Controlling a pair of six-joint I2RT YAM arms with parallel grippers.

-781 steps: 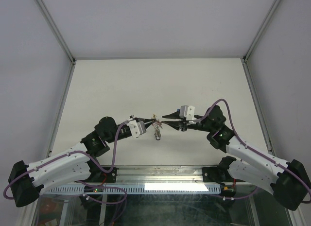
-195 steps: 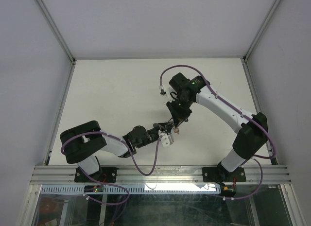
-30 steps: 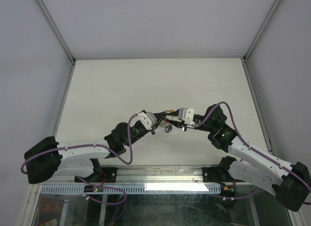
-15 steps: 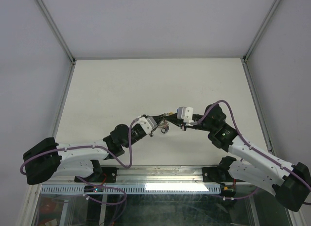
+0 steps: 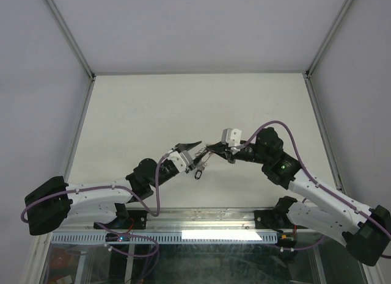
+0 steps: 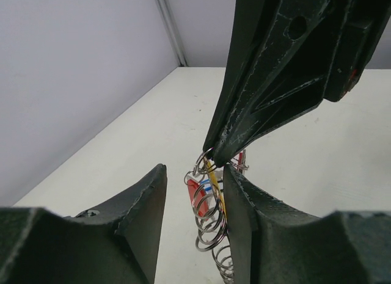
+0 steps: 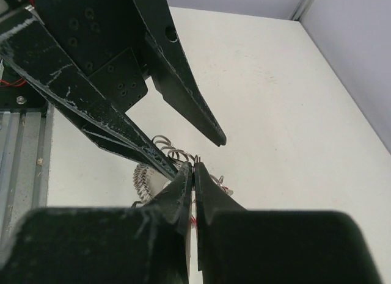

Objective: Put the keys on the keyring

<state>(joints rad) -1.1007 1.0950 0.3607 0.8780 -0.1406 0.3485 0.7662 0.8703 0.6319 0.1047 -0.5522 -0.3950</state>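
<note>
both arms reach from the near edge of the table toward its near middle, forearms angled inward so that the wrists meet nose to nose. the left arm lies low from the near-left corner. the right arm's elbow is raised, and its wrist points left.

the left gripper has its jaws part open and grips nothing, with one finger on each side of the hanging bundle. the right gripper has its jaws pinched tight on the top of the keyring, a thin silver hoop with a yellow section. below that pinch hang the keys, with red and blue tags showing. a stack of small silver loops dangles beneath them.

beyond the wrists a wide stretch of tabletop runs to the far edge. there is broad room to either side, out to the metal side rails and the grey walls.
</note>
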